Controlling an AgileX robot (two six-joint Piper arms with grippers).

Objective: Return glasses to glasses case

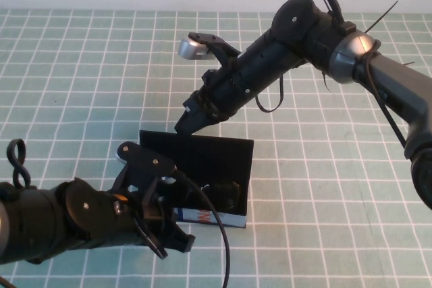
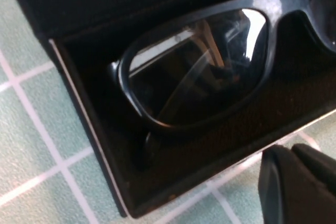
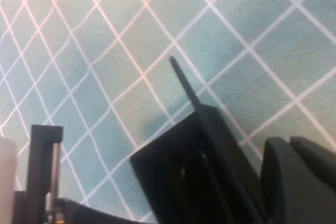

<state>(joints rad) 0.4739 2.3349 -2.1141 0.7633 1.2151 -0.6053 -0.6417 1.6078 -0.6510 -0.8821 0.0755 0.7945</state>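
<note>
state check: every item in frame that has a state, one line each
glasses case: open, lid standing up behind the tray
glasses: lying inside the case, lens up, not held
left end effector: at the case's front left corner, holding nothing
right end effector: at the top edge of the raised lid

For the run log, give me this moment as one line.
glasses: inside glasses case | lid: open | left gripper: at case front | right gripper: behind lid
</note>
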